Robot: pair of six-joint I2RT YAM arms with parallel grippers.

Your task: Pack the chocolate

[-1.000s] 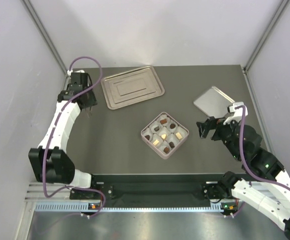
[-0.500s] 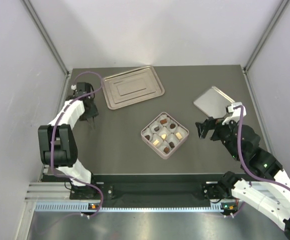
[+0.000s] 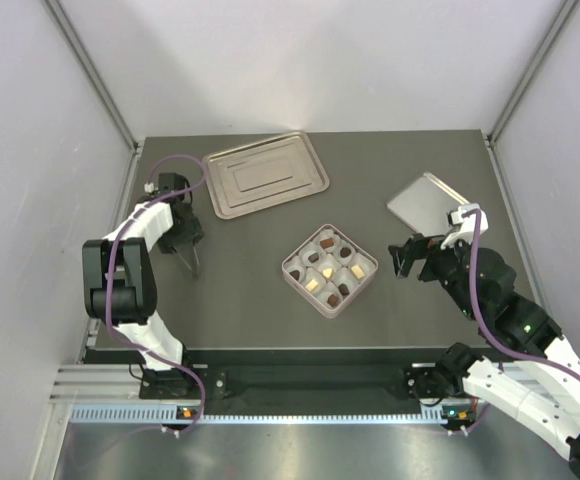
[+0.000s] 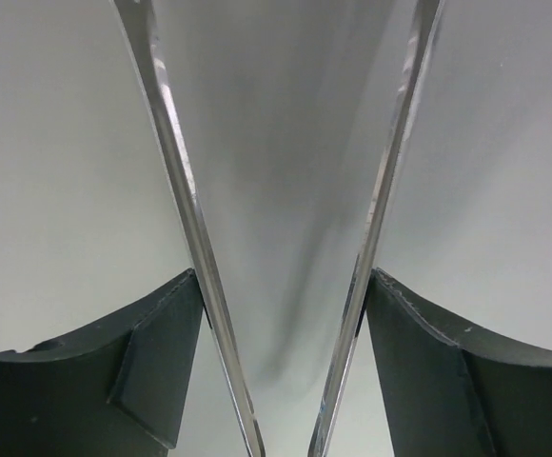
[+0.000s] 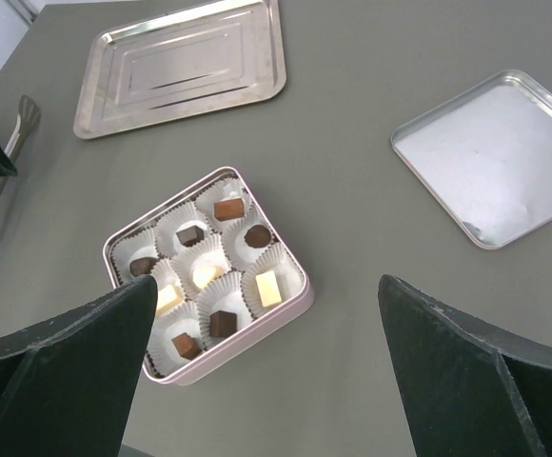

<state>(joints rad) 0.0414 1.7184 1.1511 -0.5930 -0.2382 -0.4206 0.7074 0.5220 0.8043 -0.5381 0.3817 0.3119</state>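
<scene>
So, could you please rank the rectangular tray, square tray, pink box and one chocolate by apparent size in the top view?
1. rectangular tray
2. pink box and square tray: they look about alike, so unranked
3. chocolate, by far smallest

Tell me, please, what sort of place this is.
Probably a robotics lab cell: plain walls around a table, a left arm and right arm bolted at its edge, and staged props: a box of chocolates, a large tray, a small tray.

tongs [image 4: 176,181] polished metal | tray [image 5: 181,57] brushed metal | box [image 5: 247,338] glossy | cups [image 5: 171,224] paper | table [image 5: 371,114] matt
</scene>
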